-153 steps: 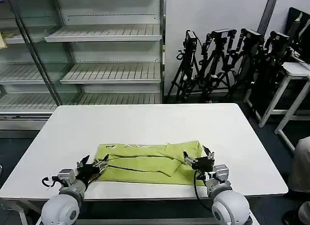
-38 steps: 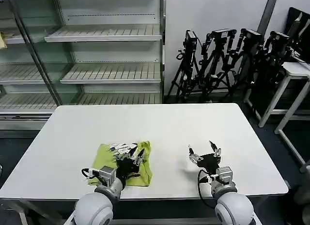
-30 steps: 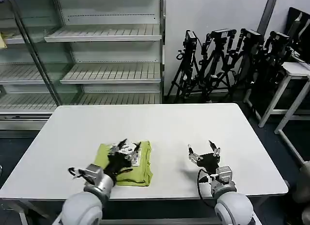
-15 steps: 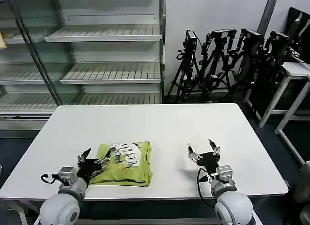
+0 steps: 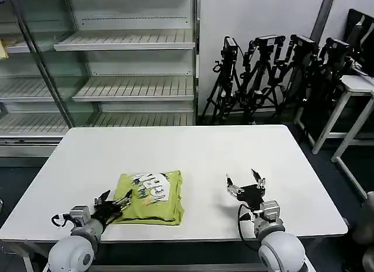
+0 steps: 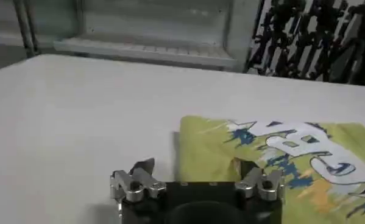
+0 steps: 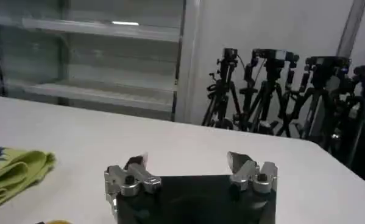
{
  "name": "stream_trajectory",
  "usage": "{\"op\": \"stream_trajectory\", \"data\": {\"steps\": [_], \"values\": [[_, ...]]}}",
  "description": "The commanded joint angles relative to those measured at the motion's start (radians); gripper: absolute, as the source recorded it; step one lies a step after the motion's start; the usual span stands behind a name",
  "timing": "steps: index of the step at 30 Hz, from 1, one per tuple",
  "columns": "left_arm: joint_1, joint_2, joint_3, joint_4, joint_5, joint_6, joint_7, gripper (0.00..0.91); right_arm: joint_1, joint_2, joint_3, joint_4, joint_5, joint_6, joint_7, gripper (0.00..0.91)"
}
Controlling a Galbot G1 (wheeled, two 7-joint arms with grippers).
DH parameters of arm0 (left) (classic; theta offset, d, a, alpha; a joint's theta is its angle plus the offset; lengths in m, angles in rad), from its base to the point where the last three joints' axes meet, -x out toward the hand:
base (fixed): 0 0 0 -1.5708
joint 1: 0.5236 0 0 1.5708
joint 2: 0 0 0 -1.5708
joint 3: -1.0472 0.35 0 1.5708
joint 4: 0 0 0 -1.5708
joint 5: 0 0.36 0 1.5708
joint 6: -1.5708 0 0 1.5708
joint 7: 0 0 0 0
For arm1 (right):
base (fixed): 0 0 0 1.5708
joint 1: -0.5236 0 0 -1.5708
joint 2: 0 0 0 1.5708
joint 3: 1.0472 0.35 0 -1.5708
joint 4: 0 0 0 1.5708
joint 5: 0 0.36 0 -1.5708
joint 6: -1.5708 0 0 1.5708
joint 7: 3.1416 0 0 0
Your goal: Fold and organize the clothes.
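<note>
The clothes are one lime-green T-shirt [image 5: 151, 198], folded into a compact rectangle on the white table [image 5: 204, 149]. A white and blue print faces up on it. My left gripper [image 5: 114, 202] is open and holds nothing, low at the shirt's front left corner. In the left wrist view the left gripper [image 6: 194, 165] straddles the edge of the shirt [image 6: 279, 152], one finger over fabric and one over bare table. My right gripper [image 5: 245, 187] is open above bare table, well right of the shirt. The right wrist view has the right gripper [image 7: 185, 159] empty and the shirt [image 7: 17, 173] off to one side.
Glass-fronted shelving [image 5: 134, 88] stands behind the table. Camera tripods [image 5: 274, 67] cluster at the back right beside a small white side table [image 5: 356, 85]. Bare tabletop lies beyond the shirt and between the two grippers.
The shirt went from a wide strip to a compact fold with the print up. My left gripper let go of it and drew back to its front left corner. The right gripper rose a little.
</note>
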Motion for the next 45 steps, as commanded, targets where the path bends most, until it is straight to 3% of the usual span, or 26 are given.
{"op": "stream_trajectory", "data": {"steps": [1, 14, 20, 25, 28, 32, 36, 39, 40, 43, 44, 45], "values": [[0.014, -0.022, 0.002, 0.001, -0.038, 0.000, 0.028, 0.010, 0.001, 0.001, 0.000, -0.002, -0.001, -0.001, 0.000, 0.907], [0.020, -0.037, 0.006, 0.001, -0.004, -0.006, 0.024, 0.010, 0.001, 0.004, -0.004, -0.002, -0.002, 0.000, 0.000, 0.907], [0.005, -0.001, -0.023, 0.007, 0.069, -0.011, 0.037, 0.010, -0.001, 0.007, -0.007, -0.001, -0.006, 0.001, 0.000, 0.907], [-0.022, 0.182, -0.161, 0.016, 0.099, 0.029, 0.085, 0.010, 0.000, 0.005, -0.008, 0.001, -0.006, 0.002, 0.000, 0.907], [0.016, 0.337, -0.336, 0.054, 0.168, 0.046, 0.170, 0.010, 0.004, 0.006, -0.014, -0.001, -0.007, 0.002, 0.000, 0.907], [0.183, 0.599, -0.634, 0.144, 0.220, 0.052, 0.311, 0.010, 0.016, 0.009, -0.026, -0.007, -0.008, 0.002, 0.000, 0.907], [0.317, 0.721, -0.849, 0.187, 0.210, 0.051, 0.375, 0.010, 0.029, 0.013, -0.036, -0.016, -0.008, 0.003, 0.000, 0.907], [0.302, 0.685, -0.810, 0.072, 0.191, 0.080, 0.355, 0.010, 0.035, 0.023, -0.041, -0.023, -0.010, 0.004, 0.000, 0.907], [0.293, 0.634, -0.784, 0.041, 0.195, 0.080, 0.334, 0.010, 0.034, 0.026, -0.042, -0.024, -0.011, 0.004, 0.000, 0.907], [0.271, 0.504, -0.521, -0.210, 0.260, 0.080, 0.276, 0.010, 0.029, 0.025, -0.042, -0.018, -0.016, 0.004, -0.002, 0.907], [0.267, 0.393, -0.369, -0.279, 0.295, 0.080, 0.250, 0.010, 0.026, 0.026, -0.041, -0.015, -0.016, 0.004, -0.002, 0.907], [0.252, 0.344, -0.234, -0.322, 0.339, 0.079, 0.238, 0.010, 0.025, 0.026, -0.039, -0.014, -0.016, 0.004, -0.002, 0.907]]}}
